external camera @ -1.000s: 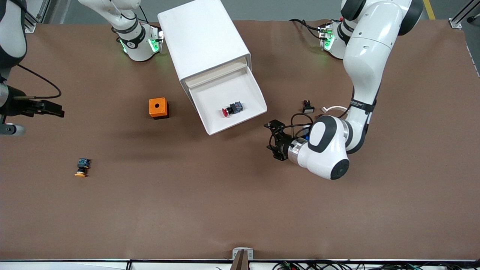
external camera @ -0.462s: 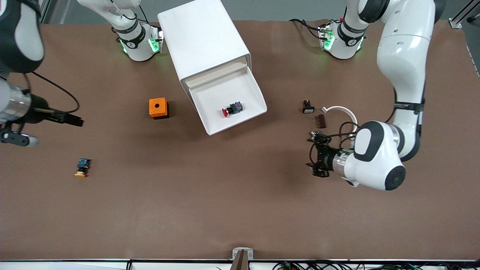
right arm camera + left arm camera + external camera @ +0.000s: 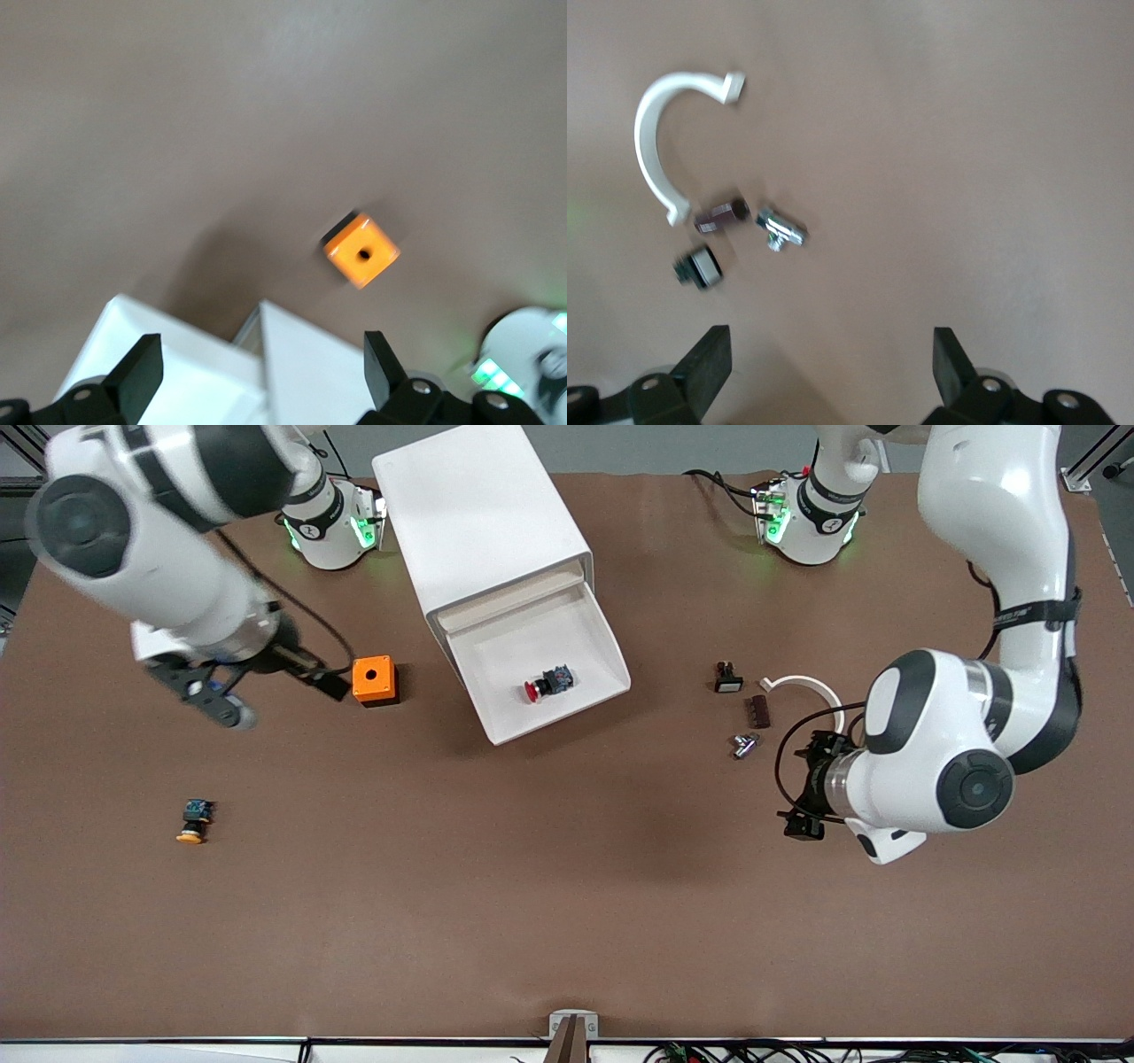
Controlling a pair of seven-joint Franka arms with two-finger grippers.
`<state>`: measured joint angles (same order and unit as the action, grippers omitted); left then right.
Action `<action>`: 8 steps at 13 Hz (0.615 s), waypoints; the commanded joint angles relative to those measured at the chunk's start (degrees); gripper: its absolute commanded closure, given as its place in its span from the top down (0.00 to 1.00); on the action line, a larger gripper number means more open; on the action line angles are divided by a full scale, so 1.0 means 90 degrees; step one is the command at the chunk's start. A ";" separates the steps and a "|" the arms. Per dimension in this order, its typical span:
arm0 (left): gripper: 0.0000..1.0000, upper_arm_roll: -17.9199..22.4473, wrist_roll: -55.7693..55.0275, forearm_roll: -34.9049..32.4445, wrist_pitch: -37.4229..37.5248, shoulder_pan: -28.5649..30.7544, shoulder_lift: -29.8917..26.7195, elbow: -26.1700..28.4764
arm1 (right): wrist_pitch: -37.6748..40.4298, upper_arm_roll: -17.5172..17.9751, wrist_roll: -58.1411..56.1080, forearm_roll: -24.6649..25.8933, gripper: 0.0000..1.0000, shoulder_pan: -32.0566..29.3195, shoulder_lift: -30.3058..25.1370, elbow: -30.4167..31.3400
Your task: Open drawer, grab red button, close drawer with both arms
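The white cabinet (image 3: 483, 514) stands at the table's middle with its lowest drawer (image 3: 580, 633) pulled out toward the front camera. The button (image 3: 547, 684), red cap and dark body, lies on its side in the drawer tray. My right gripper (image 3: 323, 682) hangs open and empty over the table beside the orange box, on the side toward the right arm's end. In the right wrist view, the right gripper (image 3: 261, 367) frames a white corner of the drawer (image 3: 177, 372). My left gripper (image 3: 802, 788) is open and empty over bare table near the left arm's end; its wrist view shows the left gripper (image 3: 830, 359) wide apart.
An orange box (image 3: 375, 680) with a hole sits beside the drawer. An orange-yellow-capped button (image 3: 193, 821) lies nearer the front camera. Near the left gripper lie a white curved piece (image 3: 806, 686), a small black switch (image 3: 727, 678), a brown piece (image 3: 759, 711) and a metal part (image 3: 744, 745).
The left arm has drawn away from the drawer toward its own end of the table. The right arm has swung in from the table's edge to beside the orange box.
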<state>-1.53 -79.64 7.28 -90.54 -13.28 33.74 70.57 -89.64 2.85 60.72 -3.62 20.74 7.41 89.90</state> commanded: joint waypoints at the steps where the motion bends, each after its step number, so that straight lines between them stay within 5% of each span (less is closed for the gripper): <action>1: 1.00 0.0014 0.2092 -0.0377 0.0537 0.0361 -0.0661 0.0206 | -0.0652 -0.0102 0.1878 -0.0017 1.00 0.1119 -0.0042 0.0273; 4: 1.00 0.0014 0.4867 -0.0613 0.0587 0.0732 -0.1208 0.0333 | -0.1503 -0.0112 0.3464 0.0168 1.00 0.2049 0.0396 0.0402; 8: 1.00 0.0023 0.6356 -0.0633 0.0519 0.1035 -0.1444 0.0323 | -0.2304 -0.0112 0.4677 0.0568 1.00 0.2675 0.1275 0.0343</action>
<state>-1.14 -27.66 2.90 -85.18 -4.40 22.38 71.46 -108.32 2.77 99.22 0.14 43.10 15.26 94.21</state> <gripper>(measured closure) 0.000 0.000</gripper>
